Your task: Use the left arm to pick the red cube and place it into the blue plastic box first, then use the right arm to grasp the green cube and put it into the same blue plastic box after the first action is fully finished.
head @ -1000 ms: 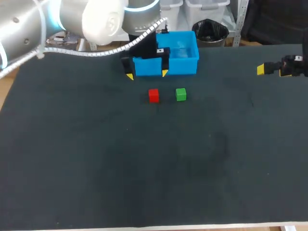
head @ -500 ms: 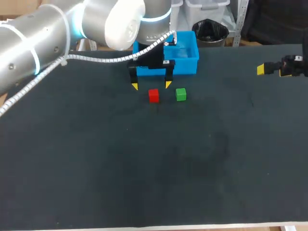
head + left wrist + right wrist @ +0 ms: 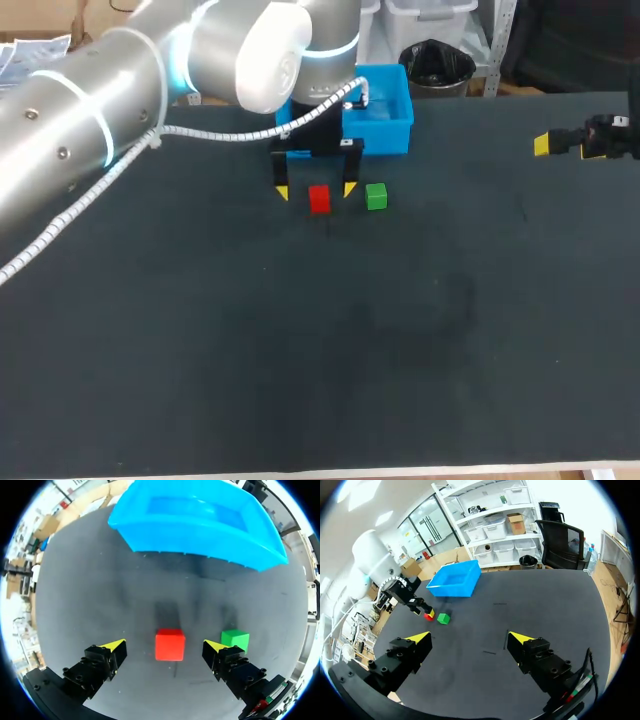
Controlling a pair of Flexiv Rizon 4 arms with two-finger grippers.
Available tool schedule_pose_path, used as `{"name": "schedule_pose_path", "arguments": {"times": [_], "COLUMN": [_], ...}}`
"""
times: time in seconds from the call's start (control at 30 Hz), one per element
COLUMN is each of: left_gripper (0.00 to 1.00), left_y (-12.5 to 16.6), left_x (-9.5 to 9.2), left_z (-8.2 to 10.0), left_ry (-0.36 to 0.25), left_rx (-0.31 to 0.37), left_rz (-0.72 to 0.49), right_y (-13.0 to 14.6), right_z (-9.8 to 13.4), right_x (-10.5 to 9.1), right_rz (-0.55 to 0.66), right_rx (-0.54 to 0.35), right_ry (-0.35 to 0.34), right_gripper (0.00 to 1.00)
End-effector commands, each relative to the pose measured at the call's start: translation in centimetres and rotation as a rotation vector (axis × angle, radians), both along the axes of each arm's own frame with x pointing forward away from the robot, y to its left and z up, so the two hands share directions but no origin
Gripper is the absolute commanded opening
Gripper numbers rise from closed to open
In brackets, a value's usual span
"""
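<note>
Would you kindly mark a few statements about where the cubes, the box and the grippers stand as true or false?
1. The red cube sits untouched between the open fingers of the left gripper. True.
2. The green cube lies inside the blue plastic box. False: it rests on the table beside the red cube.
3. The right gripper is shut on the green cube. False: it is open and empty, far from both cubes.
4. The blue plastic box stands beyond the cubes, ahead of the left gripper. True.
</note>
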State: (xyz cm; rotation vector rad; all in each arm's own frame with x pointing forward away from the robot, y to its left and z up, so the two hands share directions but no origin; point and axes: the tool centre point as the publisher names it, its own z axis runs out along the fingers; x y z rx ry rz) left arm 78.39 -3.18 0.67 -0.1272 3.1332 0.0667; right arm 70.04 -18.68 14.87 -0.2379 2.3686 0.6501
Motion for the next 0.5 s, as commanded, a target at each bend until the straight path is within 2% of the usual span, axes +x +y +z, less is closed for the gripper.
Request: {"name": "schedule_pose_path", "arguments": {"times": [0.03, 0.43, 0.47, 0.5], "left_gripper": [1.0, 0.98, 0.49, 0.2], "left_y": [-0.1, 0.0, 0.0, 0.0], "left_x": [0.8, 0.9, 0.9, 0.9], "left_z": [-0.6, -1.9, -1.9, -2.0], "left_ry": [0.059, 0.08, 0.081, 0.082], "left_rx": [0.0, 0.017, 0.017, 0.018], "left_rz": [0.001, 0.002, 0.003, 0.003], "right_y": [0.0, 0.0, 0.0, 0.0], "right_z": [0.0, 0.0, 0.0, 0.0], "right_x": [0.0, 0.0, 0.0, 0.0], "right_rz": [-0.001, -0.001, -0.001, -0.001], "right_rx": [-0.002, -0.002, -0.002, -0.002], "right_ry": [0.001, 0.001, 0.001, 0.001], "right_gripper": [1.0, 1.0, 1.0, 1.0]}}
